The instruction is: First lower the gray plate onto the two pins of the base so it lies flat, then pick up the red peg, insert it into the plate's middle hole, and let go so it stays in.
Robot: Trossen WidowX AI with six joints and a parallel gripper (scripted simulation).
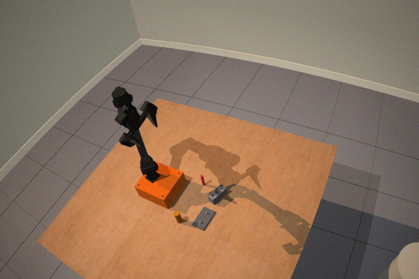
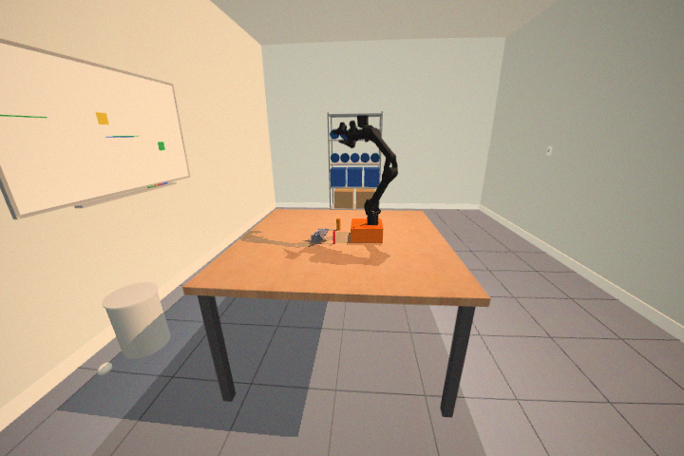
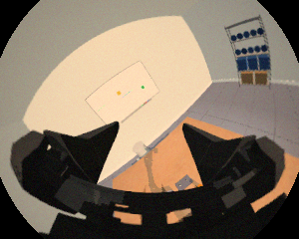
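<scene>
Gray plate (image 1: 203, 218) lies flat on the surface, near the thin gray base (image 1: 217, 193); red peg (image 1: 202, 179) stands apart. My tool (image 1: 149, 114) hangs high, spread wide, empty. First step unstarted, I judge: descend to the plate.

lab room (whiteboard (image 2: 85, 126), stocked shelf (image 2: 354, 161), worktable (image 2: 336, 269)).

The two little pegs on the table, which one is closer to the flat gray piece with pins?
The orange peg. It stands right beside the flat gray base; the red peg stands farther off, beyond the gray plate.
</scene>
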